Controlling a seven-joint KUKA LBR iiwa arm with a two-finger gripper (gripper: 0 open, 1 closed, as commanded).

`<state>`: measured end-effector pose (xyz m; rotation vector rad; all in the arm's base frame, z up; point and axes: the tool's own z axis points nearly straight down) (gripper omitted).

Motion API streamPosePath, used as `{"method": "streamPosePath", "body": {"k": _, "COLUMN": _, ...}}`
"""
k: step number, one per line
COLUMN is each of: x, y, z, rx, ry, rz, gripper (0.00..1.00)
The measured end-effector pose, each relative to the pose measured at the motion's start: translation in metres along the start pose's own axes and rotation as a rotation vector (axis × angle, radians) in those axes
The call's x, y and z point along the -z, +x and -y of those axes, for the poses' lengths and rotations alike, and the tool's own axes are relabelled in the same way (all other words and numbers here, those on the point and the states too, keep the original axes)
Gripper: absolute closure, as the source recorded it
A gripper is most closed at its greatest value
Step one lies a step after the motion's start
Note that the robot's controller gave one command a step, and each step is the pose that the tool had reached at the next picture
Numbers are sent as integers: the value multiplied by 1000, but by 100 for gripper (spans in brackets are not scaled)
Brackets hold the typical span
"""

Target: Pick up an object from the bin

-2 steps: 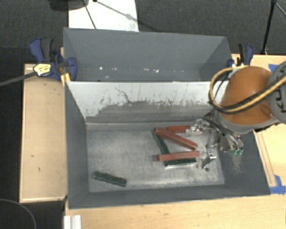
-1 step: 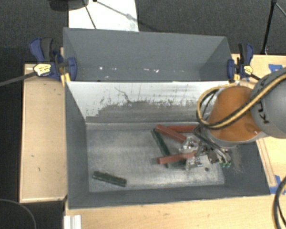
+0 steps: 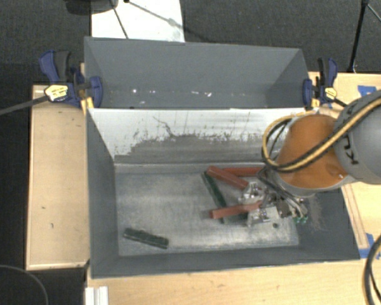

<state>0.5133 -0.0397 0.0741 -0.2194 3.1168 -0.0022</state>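
Gripper (image 3: 259, 210) is seen at right end of red-brown bar (image 3: 228, 213).
Long axis is laid leftward from gripper; grip state cannot be told.

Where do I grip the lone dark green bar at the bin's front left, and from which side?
Probably mid-length on the dark green bar, from straight above, closing across its narrow width. It lies flat and alone, with bare bin floor along both long sides.

Bin floor (image 3: 168, 199) left and centre open; dark bar (image 3: 146, 237) front-left; stick cluster (image 3: 223, 192) crowds right, beside arm (image 3: 311, 154).
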Motion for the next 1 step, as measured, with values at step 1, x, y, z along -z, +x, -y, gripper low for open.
{"method": "streamPosePath", "body": {"k": 1, "x": 147, "y": -6, "z": 12, "rx": 9, "ry": -2, "rz": -14, "gripper": 100}}
